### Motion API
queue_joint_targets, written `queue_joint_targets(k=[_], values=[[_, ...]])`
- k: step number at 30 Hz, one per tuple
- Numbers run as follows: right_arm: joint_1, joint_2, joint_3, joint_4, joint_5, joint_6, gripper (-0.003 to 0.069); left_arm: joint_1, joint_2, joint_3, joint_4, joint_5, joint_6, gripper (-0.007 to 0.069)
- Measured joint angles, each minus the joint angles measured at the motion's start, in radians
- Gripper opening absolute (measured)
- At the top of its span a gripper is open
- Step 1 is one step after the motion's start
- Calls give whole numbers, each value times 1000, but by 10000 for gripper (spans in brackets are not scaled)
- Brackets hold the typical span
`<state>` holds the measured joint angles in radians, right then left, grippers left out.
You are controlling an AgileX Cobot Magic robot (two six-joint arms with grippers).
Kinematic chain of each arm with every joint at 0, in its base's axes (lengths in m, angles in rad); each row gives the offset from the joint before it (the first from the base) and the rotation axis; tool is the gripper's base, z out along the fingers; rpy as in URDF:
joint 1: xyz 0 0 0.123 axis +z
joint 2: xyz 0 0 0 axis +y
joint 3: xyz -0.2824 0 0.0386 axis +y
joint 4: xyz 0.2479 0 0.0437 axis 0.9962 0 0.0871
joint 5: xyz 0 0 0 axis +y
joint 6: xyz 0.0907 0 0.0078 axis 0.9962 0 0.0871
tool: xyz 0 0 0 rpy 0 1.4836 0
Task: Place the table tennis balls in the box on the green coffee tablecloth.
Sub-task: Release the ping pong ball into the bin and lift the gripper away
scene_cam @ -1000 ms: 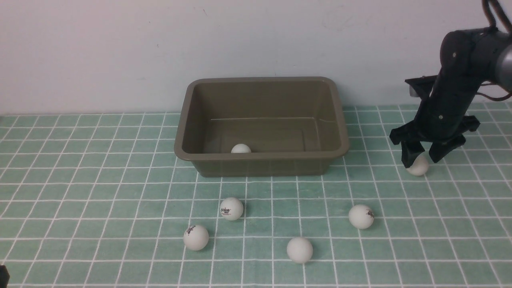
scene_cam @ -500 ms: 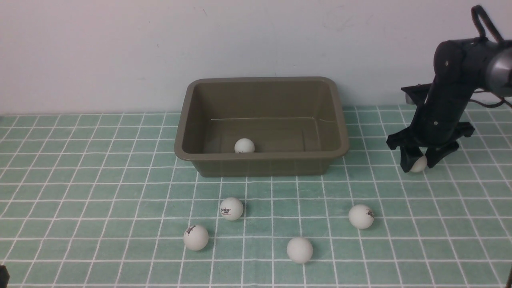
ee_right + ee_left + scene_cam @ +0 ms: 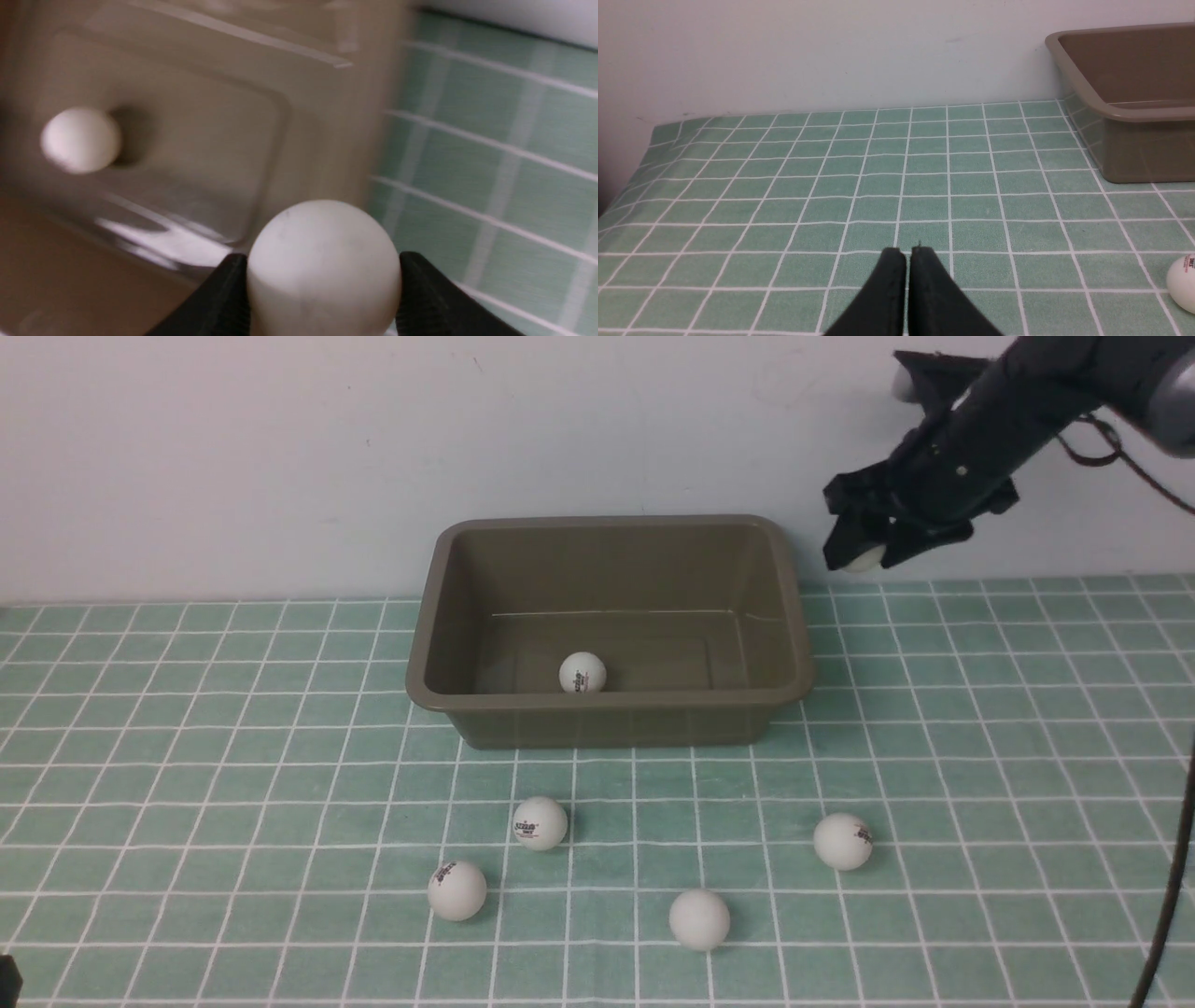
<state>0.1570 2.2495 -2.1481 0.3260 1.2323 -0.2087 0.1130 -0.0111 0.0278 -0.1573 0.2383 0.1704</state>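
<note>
One ball (image 3: 322,261) sits pinched in right hand (image 3: 865,557), high beside box (image 3: 611,702), not yet over it. Left hand (image 3: 908,254) closed, empty. Risk: early release; light ball bounces off rim onto green tablecloth (image 3: 187,709), rolls away.

wall (image 3: 233,448) | colour: plain off-white | surface: a few faint marks
</note>
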Motion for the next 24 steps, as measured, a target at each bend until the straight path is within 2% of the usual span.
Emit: queue_joint_targets(k=[11, 24], values=[[189, 30, 0, -69, 13, -42, 365, 0, 0, 0, 0, 0, 0, -4], [216, 108, 0, -94, 13, -51, 372, 0, 0, 0, 0, 0, 0, -4]])
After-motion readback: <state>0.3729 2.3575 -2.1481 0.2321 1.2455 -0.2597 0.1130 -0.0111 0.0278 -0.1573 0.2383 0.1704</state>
